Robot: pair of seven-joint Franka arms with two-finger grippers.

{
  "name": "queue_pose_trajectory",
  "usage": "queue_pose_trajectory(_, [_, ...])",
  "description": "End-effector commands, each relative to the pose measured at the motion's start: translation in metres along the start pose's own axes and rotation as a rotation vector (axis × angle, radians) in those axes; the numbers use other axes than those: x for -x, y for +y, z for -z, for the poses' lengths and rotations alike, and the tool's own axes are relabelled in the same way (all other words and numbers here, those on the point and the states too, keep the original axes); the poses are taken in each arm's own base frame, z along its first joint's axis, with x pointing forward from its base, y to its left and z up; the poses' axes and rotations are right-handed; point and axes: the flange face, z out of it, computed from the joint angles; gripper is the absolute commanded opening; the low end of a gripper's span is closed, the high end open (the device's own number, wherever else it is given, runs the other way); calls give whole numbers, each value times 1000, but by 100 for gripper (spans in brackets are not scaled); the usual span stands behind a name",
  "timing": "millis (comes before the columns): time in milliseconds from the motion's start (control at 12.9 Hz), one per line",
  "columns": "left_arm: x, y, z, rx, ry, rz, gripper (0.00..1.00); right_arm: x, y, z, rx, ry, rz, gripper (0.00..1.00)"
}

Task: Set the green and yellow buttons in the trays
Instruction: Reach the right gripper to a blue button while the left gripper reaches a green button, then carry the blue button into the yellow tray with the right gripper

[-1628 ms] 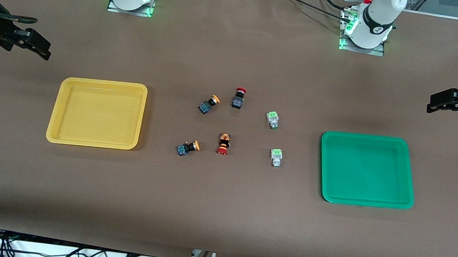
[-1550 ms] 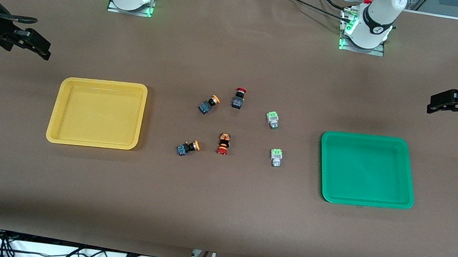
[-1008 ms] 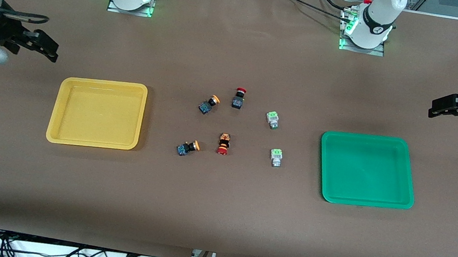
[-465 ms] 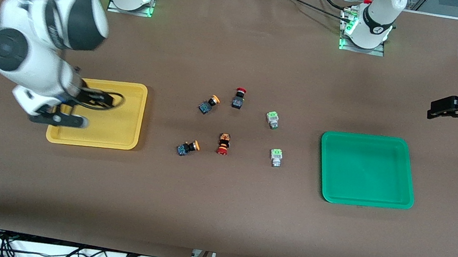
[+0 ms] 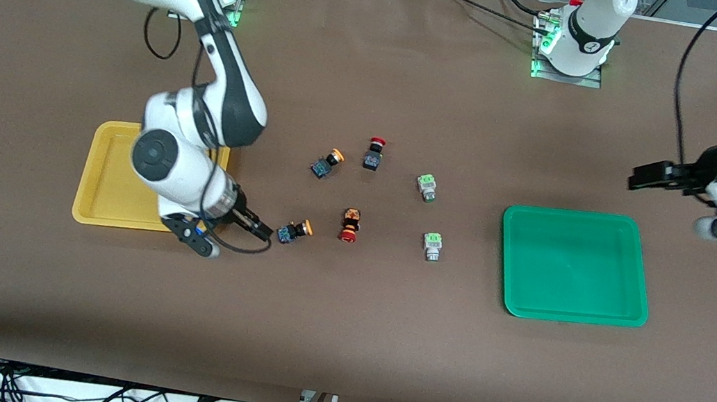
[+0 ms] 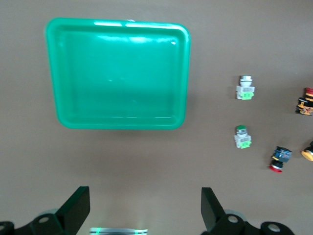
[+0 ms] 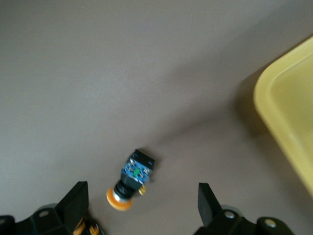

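Observation:
Two yellow buttons lie mid-table, one (image 5: 326, 163) farther from the front camera than the other (image 5: 294, 230). Two green buttons (image 5: 427, 187) (image 5: 432, 246) lie toward the green tray (image 5: 574, 266). The yellow tray (image 5: 110, 173) is partly covered by the right arm. My right gripper (image 5: 260, 229) is open, over the table between the yellow tray and the nearer yellow button; the right wrist view shows that button (image 7: 131, 178) just ahead of the gripper (image 7: 141, 203). My left gripper (image 5: 642, 179) is open and empty, over bare table beside the green tray (image 6: 117, 122).
Two red-capped black buttons (image 5: 374, 153) (image 5: 350, 225) lie among the others; one sits close beside the nearer yellow button. The yellow tray's corner (image 7: 293, 112) shows in the right wrist view. Both green buttons (image 6: 245, 87) (image 6: 242, 137) show in the left wrist view.
My right arm swung from the table's end across the yellow tray to the nearer yellow button. My left gripper shifted a little toward the green tray. No button moved.

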Motion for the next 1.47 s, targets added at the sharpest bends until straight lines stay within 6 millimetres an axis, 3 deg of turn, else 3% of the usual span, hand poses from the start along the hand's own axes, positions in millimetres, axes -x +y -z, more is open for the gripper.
queue_pose_trajectory(0, [-19, 44, -37, 24, -12, 31, 100, 10, -15, -41, -21, 4, -163, 99])
queue_pose_trajectory(78, [-24, 55, -52, 22, -18, 59, 100, 19, -17, -59, -13, 1, -189, 98])
queue_pose_trajectory(233, [-33, 72, -97, 6, -13, 76, 100, 34, -18, -75, -1, 0, -224, 97])
queue_pose_trajectory(388, [-30, 98, -151, 6, 22, 130, 100, 37, -13, -89, 18, -6, -222, 85])
queue_pose_trajectory(465, [-25, 115, -176, 7, 41, 164, 100, 36, -12, -94, 12, 0, -224, 75])
queue_pose_trajectory(543, [-18, 138, -205, 4, 53, 191, 100, 37, -11, -99, 16, 1, -221, 57])
queue_pose_trajectory(698, [-10, 177, -250, -10, 48, 261, 100, 36, -12, -89, 21, 0, -174, 11])
queue_pose_trajectory(775, [-4, 197, -270, -17, 49, 284, 100, 31, -10, -67, 49, -11, -106, 3])
queue_pose_trajectory(853, [3, 215, -288, -23, 50, 297, 100, 15, 1, -39, 98, -40, -6, 3])
queue_pose_trajectory(1008, [7, 228, -313, -35, 48, 296, 100, -20, 43, 17, 201, -113, 197, 3])
queue_pose_trajectory(1163, [21, 234, -342, -52, 52, 275, 100, -52, 98, 53, 240, -154, 322, 5])
queue_pose_trajectory(1318, [41, 241, -375, -39, 83, 294, 100, -74, 166, 49, 239, -166, 418, 8])
queue_pose_trajectory(1395, [47, 243, -383, -42, 84, 290, 100, -80, 202, 35, 230, -152, 456, 15])
